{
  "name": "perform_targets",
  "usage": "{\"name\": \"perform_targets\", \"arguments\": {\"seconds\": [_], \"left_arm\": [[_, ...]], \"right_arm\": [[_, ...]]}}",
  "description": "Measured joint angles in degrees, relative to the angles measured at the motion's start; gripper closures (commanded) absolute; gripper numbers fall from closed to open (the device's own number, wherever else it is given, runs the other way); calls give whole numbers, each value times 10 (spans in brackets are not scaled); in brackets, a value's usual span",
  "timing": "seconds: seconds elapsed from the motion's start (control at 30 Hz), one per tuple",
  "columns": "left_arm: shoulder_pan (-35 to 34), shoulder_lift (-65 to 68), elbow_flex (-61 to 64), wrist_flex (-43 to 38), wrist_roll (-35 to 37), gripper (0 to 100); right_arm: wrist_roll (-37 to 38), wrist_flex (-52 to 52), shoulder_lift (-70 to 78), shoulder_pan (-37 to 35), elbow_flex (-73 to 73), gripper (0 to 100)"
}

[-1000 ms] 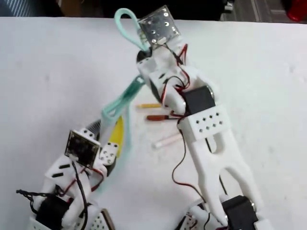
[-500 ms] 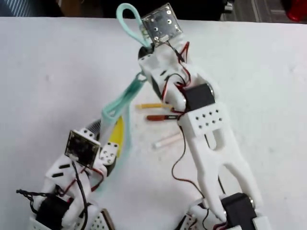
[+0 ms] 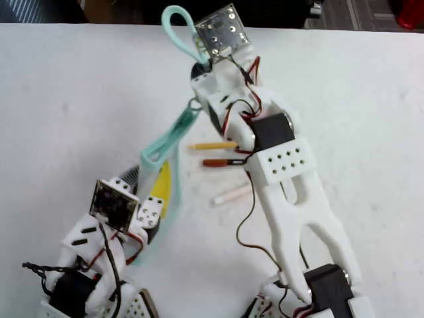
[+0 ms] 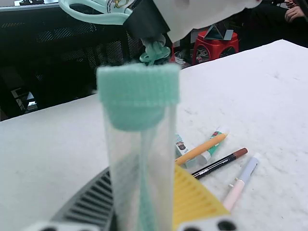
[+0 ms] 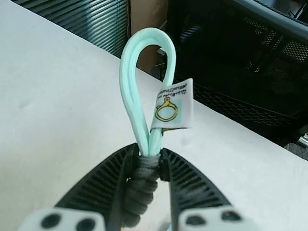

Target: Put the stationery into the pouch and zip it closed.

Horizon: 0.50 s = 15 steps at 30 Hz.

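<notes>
A clear pouch with mint-green trim (image 3: 165, 142) is stretched between my two grippers. My left gripper (image 3: 151, 182) is shut on its near end, which stands between the grey and yellow fingers (image 4: 192, 204) as a pouch (image 4: 139, 139). My right gripper (image 5: 147, 163) is shut on the dark braided cord under the mint loop (image 5: 144, 86) and its tag (image 5: 172, 107), near the table's far edge (image 3: 199, 66). On the table beside the pouch lie a yellow pen (image 3: 212, 145), a brown pen (image 3: 222, 161) and a pale pink pen (image 3: 232, 194).
A small tube-like item (image 4: 182, 146) lies by the yellow pen (image 4: 201, 148). The right arm (image 3: 291, 192) stretches over the table right of the pens. White table (image 3: 73, 99) spreads out to the left. Black mesh chairs stand beyond the far edge.
My right gripper has shifted slightly toward the far edge with the cord, and the loop has risen a little. The left arm and the pens have not moved.
</notes>
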Motion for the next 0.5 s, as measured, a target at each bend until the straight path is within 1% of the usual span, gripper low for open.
{"name": "perform_targets", "arguments": {"seconds": [0.23,0.3,0.43,0.5], "left_arm": [[0,0,0,0,0,978],[0,0,0,0,0,978],[0,-1,0,0,0,978],[0,-5,0,4,0,978]], "right_arm": [[0,-1,2,4,0,975],[0,-1,2,4,0,931],[0,-1,3,5,0,796],[0,1,4,13,0,783]]}}
